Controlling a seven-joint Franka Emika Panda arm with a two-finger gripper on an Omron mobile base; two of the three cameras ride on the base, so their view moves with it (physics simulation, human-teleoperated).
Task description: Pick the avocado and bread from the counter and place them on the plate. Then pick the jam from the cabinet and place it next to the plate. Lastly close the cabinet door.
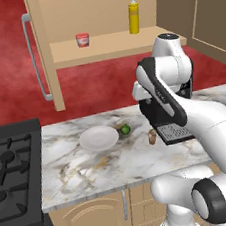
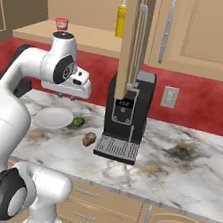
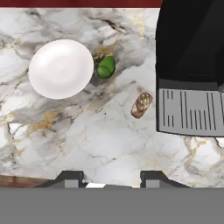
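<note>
I see the gripper (image 3: 109, 178) high above the counter (image 3: 109, 140), jaws open, gripping nothing. Avocado (image 3: 106, 67) lies just beside the plate (image 3: 60, 68); bread (image 3: 141, 104) sits near the coffee machine (image 3: 190, 65).

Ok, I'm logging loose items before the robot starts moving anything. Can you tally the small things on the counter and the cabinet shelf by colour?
Green: 1, the avocado
Brown: 1, the bread
White: 1, the plate
Red: 1, the jam on the shelf
Yellow: 1, the squeeze bottle on the shelf
Total: 5
</note>
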